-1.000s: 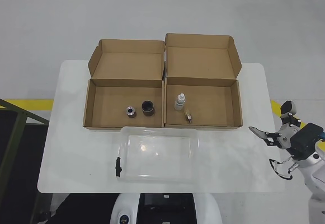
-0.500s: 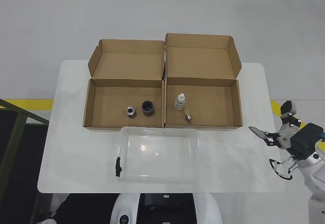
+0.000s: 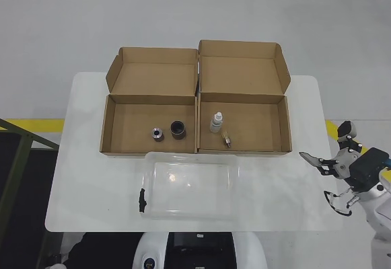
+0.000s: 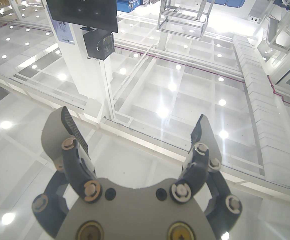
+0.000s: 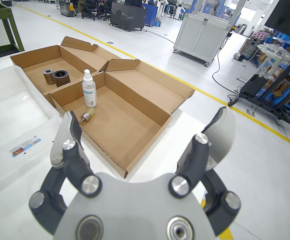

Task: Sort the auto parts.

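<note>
Sitting in two open cardboard boxes along the far edge of the tabletop (image 3: 94,181), the parts are split two and two. The left box (image 3: 124,131) holds a small grey metal ring (image 3: 156,134) and, just beside it, a dark sleeve (image 3: 178,128), both upright. The right box (image 3: 262,128) holds a spray bottle (image 3: 217,122) standing upright and a small metal-tipped fitting (image 3: 227,140) lying on its side near it; its exact kind is too small to tell. A clear plastic bin (image 3: 195,188) lies at the near edge, touching the boxes' front walls. A small black piece (image 3: 141,200) sits at the bin's left wall, hard to make out. The right gripper (image 3: 314,175) hangs at the tabletop's right edge, jaws spread wide and holding nothing. The left gripper (image 4: 132,113) points up at a ceiling, jaws also wide.
</note>
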{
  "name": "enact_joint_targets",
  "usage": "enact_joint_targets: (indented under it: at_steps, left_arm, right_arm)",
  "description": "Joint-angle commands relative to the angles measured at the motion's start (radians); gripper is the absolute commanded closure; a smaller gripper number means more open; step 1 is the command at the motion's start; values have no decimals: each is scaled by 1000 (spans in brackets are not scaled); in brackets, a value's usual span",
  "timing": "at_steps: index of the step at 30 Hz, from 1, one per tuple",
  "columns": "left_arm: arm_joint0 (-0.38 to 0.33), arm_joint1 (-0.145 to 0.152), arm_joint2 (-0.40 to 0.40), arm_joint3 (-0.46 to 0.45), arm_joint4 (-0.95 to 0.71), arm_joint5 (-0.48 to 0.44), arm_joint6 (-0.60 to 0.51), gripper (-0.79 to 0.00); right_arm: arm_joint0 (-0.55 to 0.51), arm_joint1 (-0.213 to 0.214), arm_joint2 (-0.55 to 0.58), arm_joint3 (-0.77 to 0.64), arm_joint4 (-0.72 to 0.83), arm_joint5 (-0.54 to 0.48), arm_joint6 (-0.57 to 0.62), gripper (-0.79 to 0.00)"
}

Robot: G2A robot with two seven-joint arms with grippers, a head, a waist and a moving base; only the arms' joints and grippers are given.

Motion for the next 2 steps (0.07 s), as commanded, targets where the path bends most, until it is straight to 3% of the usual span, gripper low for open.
enact_joint_targets:
  at_steps: [1, 2]
  left_arm:
    - [0, 0, 0, 0, 0, 0, 0, -784]
    - [0, 0, 0, 0, 0, 0, 0, -785]
  right_arm:
    - [0, 0, 0, 0, 0, 0, 0, -784]
    - [0, 0, 0, 0, 0, 0, 0, -785]
